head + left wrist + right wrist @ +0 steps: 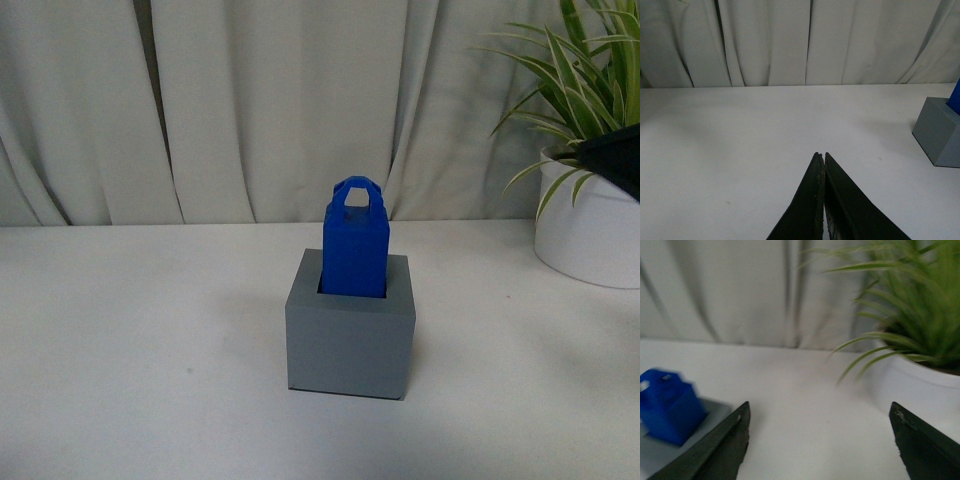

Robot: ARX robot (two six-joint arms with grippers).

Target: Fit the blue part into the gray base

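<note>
Fingers (730, 445) wide on right gripper (820, 407), pinched together on left gripper (822, 155), both empty; risk: careless sweep clipping blue part (354, 250) proud of gray base (350, 345).

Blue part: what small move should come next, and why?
Probably just draw the right gripper back clear. The blue part already stands upright in the hole of the gray base, and that gripper is open, touching nothing; the left gripper is shut, apart from the base.

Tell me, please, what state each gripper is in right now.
Left gripper: closed, holding nothing.
Right gripper: open, holding nothing.
</note>
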